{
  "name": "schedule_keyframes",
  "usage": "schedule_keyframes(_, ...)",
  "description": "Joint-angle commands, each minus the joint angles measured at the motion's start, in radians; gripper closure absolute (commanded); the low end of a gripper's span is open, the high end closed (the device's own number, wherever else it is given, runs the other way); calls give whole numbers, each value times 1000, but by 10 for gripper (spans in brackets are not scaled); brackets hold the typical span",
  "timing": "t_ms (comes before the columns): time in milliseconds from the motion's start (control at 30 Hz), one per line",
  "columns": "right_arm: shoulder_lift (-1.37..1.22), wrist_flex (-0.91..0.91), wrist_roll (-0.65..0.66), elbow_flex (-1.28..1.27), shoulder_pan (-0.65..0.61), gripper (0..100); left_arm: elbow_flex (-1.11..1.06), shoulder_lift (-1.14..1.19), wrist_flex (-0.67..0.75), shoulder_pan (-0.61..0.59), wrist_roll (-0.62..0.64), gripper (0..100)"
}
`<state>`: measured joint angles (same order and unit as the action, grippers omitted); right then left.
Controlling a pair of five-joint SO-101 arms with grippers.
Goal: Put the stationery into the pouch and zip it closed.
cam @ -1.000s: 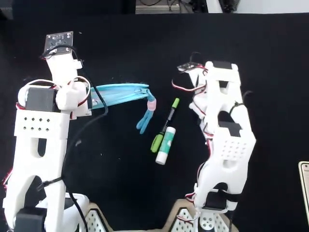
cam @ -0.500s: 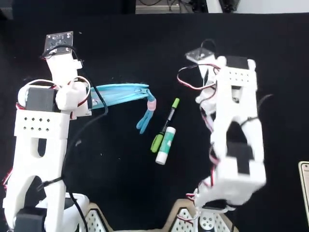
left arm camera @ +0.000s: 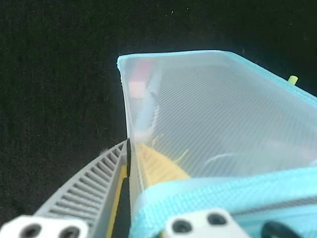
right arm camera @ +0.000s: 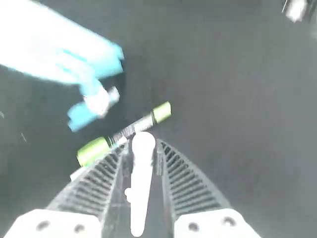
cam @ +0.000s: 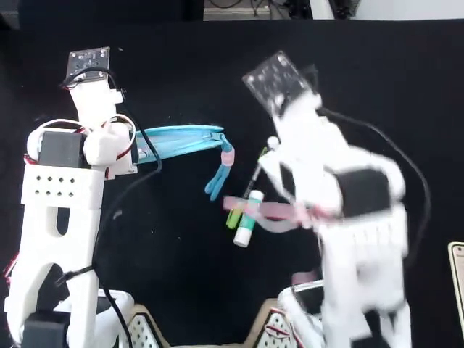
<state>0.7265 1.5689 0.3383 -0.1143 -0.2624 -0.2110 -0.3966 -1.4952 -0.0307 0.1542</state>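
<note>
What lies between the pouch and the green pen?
The blue zip pull with its pink bead, hanging from the pouch, short of the green pen; high view.

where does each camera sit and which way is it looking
High view: fixed above the table, looking down on the left arm, right arm, pouch, marker and glue stick.
Left wrist view: on the left arm's wrist, looking along the left gripper, jaws shut on the pouch.
Right wrist view: on the right arm's wrist, looking past the right gripper at the marker and pouch.
Shared: all three show the pouch; high and right wrist views share the marker.
</note>
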Motion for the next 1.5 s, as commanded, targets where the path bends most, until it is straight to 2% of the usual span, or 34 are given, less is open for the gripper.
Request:
schedule_keyframes(0,165,-54,-84,4,-94,988,-47,3,-8,1,9,970)
schedule_keyframes(300,378,-305,-273,-85,-290,987,-47,3,-8,1,9,970)
schedule_keyframes(667,638,-1020,-275,-590,-411,987,-47,3,-8,1,9,970)
schedule_keyframes(800,719,-1191,-270,-746,-451,987,-47,3,-8,1,9,970)
schedule_keyframes(1167,736,-1344,-270,-954,-450,987,-47,3,-8,1,9,970)
schedule_keyframes(1467,736,-1343,-270,-823,-451,987,-47,3,-8,1,9,970)
